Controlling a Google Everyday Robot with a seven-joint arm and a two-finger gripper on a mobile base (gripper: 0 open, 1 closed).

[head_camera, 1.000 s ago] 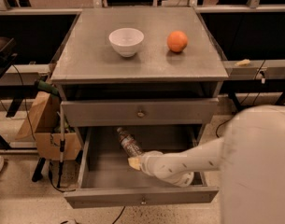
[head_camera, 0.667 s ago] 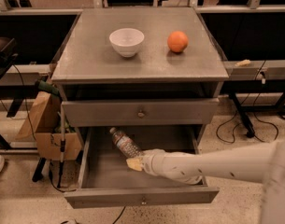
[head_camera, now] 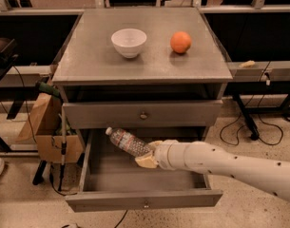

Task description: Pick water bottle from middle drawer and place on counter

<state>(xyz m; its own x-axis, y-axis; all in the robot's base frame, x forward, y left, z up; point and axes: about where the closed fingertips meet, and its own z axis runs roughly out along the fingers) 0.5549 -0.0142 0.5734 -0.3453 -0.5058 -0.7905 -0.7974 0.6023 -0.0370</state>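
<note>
The water bottle [head_camera: 127,141] is clear and ribbed, held tilted with its white cap up and to the left, above the open middle drawer [head_camera: 140,199]. My gripper [head_camera: 148,154] is shut on the bottle's lower end, and my white arm reaches in from the right. The bottle sits just below the closed drawer front above it. The counter [head_camera: 106,63] is the cabinet's flat grey top, higher up than the bottle.
A white bowl [head_camera: 129,42] and an orange [head_camera: 180,42] stand on the counter. The upper drawer [head_camera: 142,114] is shut. A cardboard box [head_camera: 47,127] and cables lie on the floor at the left of the cabinet.
The bottle has risen out of the drawer in my gripper and moved up and left. My arm has stretched out across the view.
</note>
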